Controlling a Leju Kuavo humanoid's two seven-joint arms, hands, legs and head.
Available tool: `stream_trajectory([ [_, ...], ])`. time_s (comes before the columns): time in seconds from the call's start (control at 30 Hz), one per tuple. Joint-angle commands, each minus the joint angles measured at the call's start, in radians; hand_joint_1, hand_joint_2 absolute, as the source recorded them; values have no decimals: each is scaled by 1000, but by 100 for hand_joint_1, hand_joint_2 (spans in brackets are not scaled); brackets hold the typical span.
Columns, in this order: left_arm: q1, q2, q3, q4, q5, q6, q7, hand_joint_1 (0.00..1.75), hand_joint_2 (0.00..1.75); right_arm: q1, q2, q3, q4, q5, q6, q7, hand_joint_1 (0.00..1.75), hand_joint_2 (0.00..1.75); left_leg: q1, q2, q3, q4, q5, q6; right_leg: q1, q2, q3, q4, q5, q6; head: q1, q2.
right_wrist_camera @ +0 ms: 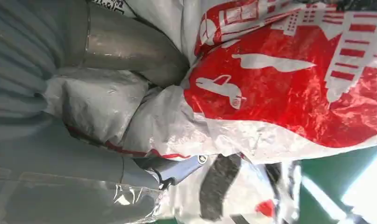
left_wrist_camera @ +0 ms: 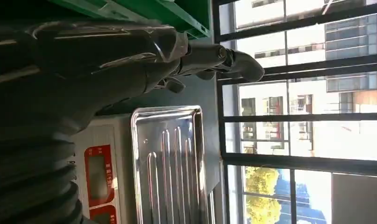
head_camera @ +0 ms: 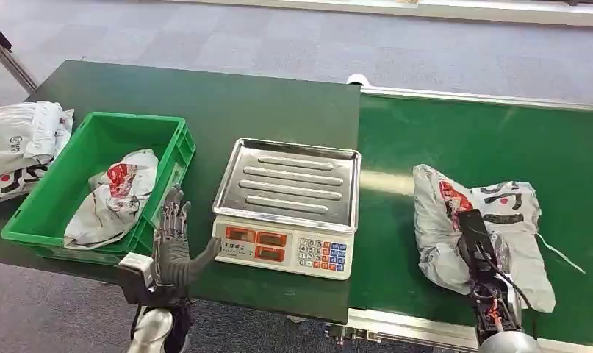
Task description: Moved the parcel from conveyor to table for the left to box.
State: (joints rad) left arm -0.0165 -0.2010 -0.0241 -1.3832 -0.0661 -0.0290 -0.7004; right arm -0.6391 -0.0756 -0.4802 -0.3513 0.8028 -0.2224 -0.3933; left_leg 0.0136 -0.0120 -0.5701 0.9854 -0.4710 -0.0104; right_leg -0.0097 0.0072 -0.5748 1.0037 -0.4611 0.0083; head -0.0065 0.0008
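Right hand (head_camera: 483, 254) closing into the parcel (head_camera: 491, 220) on the conveyor (head_camera: 455, 140)!
Soft, crinkly, slippery bag; best bunched mid-body, fingers wrapped into folds. Left hand (head_camera: 174, 246) spread, holding nothing, beside the scale (head_camera: 286, 206).

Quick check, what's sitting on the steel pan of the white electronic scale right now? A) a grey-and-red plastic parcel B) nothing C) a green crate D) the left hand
B: the ribbed steel pan of the white electronic scale is bare; one grey-and-red plastic parcel lies on the green conveyor belt under the right hand, another parcel sits in the green plastic crate.
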Motion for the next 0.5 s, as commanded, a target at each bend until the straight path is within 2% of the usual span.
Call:
stream_trajectory([
  [0.03,-7,-1,25,-12,13,-32,2,0,175,71,120,12,-377,-225,-34,-305,175,175,-1,4,0,0,0,0,0,3,-1,0,0,0,0,0],
  [0.1,-21,-4,28,-8,15,-39,2,0,175,164,112,178,-578,-375,-118,-305,175,175,-1,4,0,-1,0,0,0,2,-1,0,0,-1,0,0],
  [0.13,-25,-5,29,-6,15,-42,2,0,175,180,113,208,-620,-395,-136,-305,175,175,-1,1,0,-1,0,0,-1,-1,-1,0,0,-1,0,0],
  [0.17,-31,-6,26,-12,9,-31,2,0,175,234,108,285,-750,-444,-200,-305,175,175,-1,-1,-1,0,0,0,-1,-2,-1,0,-1,0,0,0],
  [0.27,-42,-10,28,-12,14,-33,2,0,175,306,113,400,-945,-422,-295,-305,175,175,-1,0,-1,0,-1,0,-1,-2,-2,1,-1,-1,0,0],
  [0.4,-42,-10,29,-12,15,-33,2,0,175,309,114,409,-952,-412,-301,-305,175,175,-1,4,-2,0,-1,0,-1,2,-4,1,0,-1,-1,0],
  [0.5,-41,-11,34,-21,18,-39,2,0,175,327,98,510,-1040,-371,-348,-305,175,175,0,4,-1,0,-1,0,0,2,-4,0,0,-1,-1,0],
])
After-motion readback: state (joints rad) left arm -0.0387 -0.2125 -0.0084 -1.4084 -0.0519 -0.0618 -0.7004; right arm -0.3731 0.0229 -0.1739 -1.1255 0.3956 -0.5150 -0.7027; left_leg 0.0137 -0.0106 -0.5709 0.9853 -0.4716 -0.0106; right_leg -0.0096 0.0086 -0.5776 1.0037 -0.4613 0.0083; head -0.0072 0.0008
